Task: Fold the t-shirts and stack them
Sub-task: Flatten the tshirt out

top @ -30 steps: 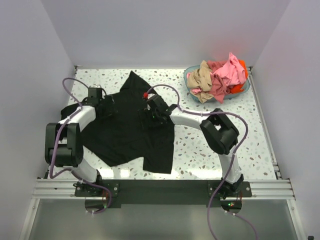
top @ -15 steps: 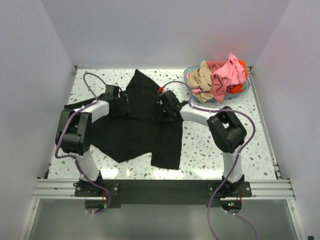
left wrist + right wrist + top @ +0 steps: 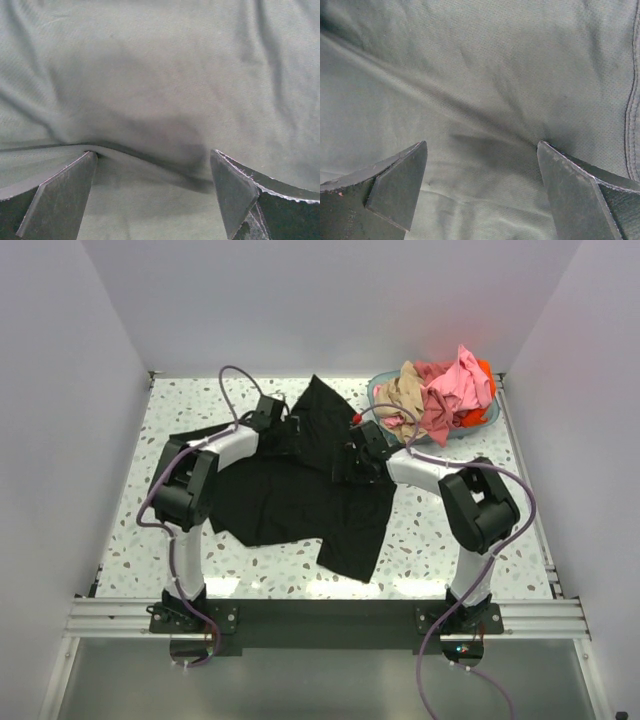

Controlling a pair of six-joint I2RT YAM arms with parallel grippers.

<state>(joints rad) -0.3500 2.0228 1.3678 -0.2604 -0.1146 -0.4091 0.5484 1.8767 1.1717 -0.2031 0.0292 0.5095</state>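
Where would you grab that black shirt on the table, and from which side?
Pinch a raised fold of the black t-shirt, coming straight down from above. It lies spread on the table, so only ridges or loose edges offer a hold. The open left gripper straddles one.

We see the left arm (image 3: 186,490) and right arm (image 3: 481,508) reaching forward from the near edge, elbows out, forearms angling inward. The left end effector (image 3: 268,418) and right end effector (image 3: 358,456) point downward, near each other, each with its fingers spread wide.
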